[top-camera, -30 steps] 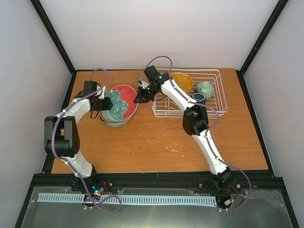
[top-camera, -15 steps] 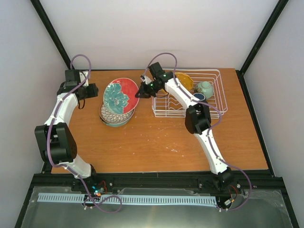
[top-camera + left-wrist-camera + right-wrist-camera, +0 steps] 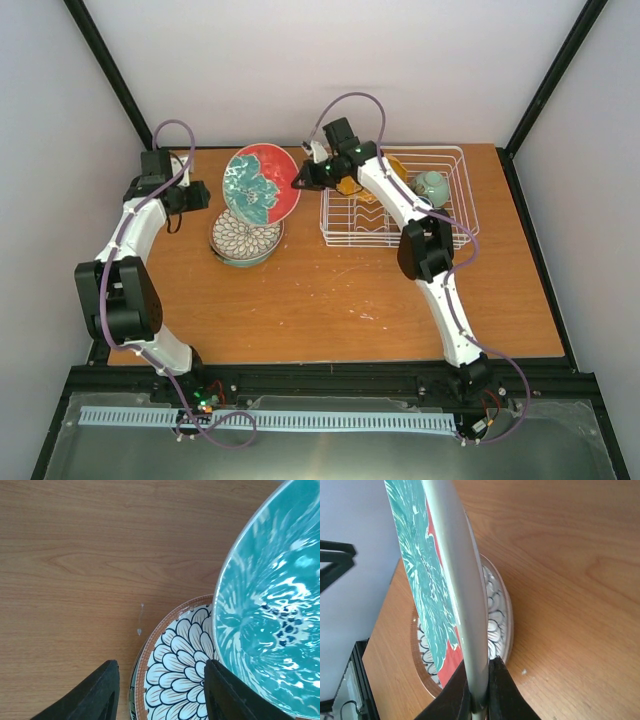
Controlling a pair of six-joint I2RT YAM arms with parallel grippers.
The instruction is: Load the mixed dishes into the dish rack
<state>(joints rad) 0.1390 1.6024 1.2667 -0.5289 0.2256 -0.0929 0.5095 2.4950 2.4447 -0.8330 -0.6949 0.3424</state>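
My right gripper (image 3: 301,181) is shut on the rim of the red plate with the teal flower (image 3: 262,184), which it holds tilted up above the table, left of the dish rack (image 3: 455,215). The wrist view shows the plate (image 3: 452,570) edge-on, pinched between the two fingers (image 3: 506,690). Below it the white floral-patterned plate (image 3: 243,237) lies on a pale teal bowl (image 3: 240,260). My left gripper (image 3: 200,195) stands open left of that stack, and its fingers (image 3: 95,695) frame the floral plate's edge (image 3: 175,665). An orange-yellow plate (image 3: 392,168) and a small pale green bowl (image 3: 432,187) sit in the rack.
The white wire rack stands at the back right of the wooden table (image 3: 330,300). A black frame post (image 3: 110,75) rises at the back left and another (image 3: 555,75) at the back right. White walls close the cell.
The right gripper has lifted the red plate off the stack and tilted it up toward the back. The left gripper has risen and drawn back to the left.
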